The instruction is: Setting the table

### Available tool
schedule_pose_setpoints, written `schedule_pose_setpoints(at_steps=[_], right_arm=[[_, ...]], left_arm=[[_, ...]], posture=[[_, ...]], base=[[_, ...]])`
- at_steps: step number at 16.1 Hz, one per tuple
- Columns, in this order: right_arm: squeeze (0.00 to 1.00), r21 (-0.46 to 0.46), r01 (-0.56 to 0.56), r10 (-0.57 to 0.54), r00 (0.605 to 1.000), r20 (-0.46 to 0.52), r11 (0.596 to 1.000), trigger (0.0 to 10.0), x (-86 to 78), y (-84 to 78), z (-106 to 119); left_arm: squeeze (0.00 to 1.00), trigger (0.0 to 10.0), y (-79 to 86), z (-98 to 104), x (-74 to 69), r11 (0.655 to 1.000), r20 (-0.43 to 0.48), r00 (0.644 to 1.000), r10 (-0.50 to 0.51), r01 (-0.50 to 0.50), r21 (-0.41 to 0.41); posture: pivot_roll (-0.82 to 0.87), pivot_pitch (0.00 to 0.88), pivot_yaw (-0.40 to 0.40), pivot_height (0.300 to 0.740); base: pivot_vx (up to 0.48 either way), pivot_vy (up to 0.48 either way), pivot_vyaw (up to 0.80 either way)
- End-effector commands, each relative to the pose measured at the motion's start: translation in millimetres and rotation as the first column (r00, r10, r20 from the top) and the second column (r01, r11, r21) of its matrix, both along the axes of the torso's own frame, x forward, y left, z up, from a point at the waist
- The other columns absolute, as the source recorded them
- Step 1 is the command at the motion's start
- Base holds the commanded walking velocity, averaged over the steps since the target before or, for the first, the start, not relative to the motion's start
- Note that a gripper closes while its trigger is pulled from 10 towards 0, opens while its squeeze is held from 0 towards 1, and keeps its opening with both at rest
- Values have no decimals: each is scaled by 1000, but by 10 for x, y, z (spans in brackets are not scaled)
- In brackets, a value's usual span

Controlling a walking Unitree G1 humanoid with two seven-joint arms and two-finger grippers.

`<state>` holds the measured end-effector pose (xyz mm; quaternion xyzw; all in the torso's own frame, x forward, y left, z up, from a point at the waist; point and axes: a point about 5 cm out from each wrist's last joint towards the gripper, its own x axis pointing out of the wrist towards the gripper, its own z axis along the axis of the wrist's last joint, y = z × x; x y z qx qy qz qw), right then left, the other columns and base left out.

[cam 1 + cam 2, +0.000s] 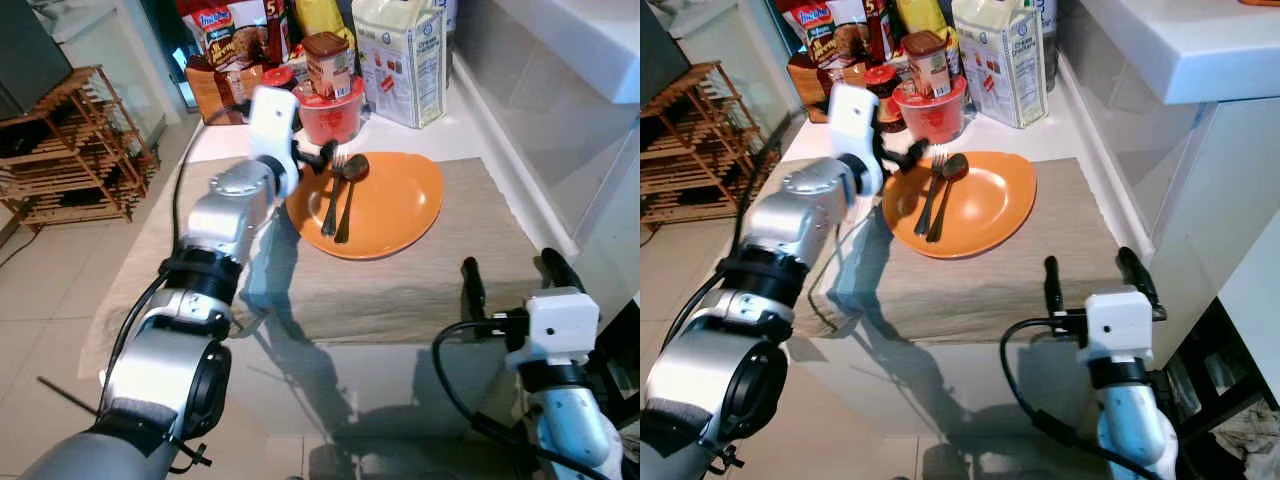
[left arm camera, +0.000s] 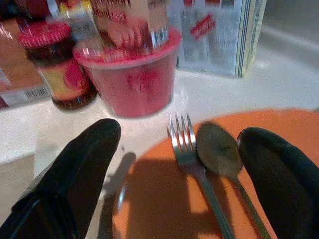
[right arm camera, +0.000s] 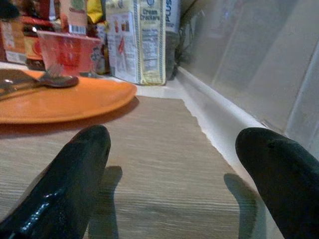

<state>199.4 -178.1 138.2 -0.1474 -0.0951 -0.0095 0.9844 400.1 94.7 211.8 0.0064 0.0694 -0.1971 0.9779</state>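
1. Two pieces of cutlery, a fork (image 1: 331,195) and a spoon (image 1: 350,190), lie side by side on an orange plate (image 1: 400,205), handles toward the near side, heads at the plate's far left rim; the spoon is to the right of the fork.
2. The plate rests on the far part of a beige placemat (image 1: 400,290) spread over a pale table (image 1: 400,370).
3. The left gripper (image 2: 179,154) hovers just over the far left edge of the plate, its black fingers (image 2: 75,169) spread wide with nothing between them; in the left wrist view the fork tines and spoon bowl sit in the gap between the fingers.
4. The right gripper (image 1: 512,275) is low over the near right part of the placemat, well apart from the plate, fingers wide apart and empty.
5. Beyond the plate, at the far end of the table, stand a red tub (image 1: 330,112) with a brown can (image 1: 328,62) on top, a jar with a red lid (image 2: 55,64), a cream cracker carton (image 1: 402,55) to the right, and snack bags (image 1: 225,35) to the left.
6. A wooden rack (image 1: 70,140) stands on the tiled floor at far left.
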Motion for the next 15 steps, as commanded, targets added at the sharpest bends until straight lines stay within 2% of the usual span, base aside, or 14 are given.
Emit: schedule_pose_setpoints(at_steps=[1, 6, 15], right_arm=[[0, 4, -5, 5, 1000, 13, 1000, 10000, -21, 39, 29], [0, -3, 6, -6, 1000, 7, 1000, 10000, -99, 15, 52], [0, -4, 22, -22, 1000, -16, 1000, 10000, -185, 29, 36]], left_arm=[[0, 10000, 65, 4, 34, 1000, -29, 999, 28, -27, 14], [0, 10000, 30, -121, 47, 998, -137, 990, 33, -39, -48], [0, 10000, -143, -236, 27, 1000, -179, 984, -11, 11, 0]], posture=[[-272, 6, 217, 736], [-293, 47, 218, 736], [-308, 67, 227, 736]], base=[[0, 0, 0], [0, 0, 0], [0, 0, 0]])
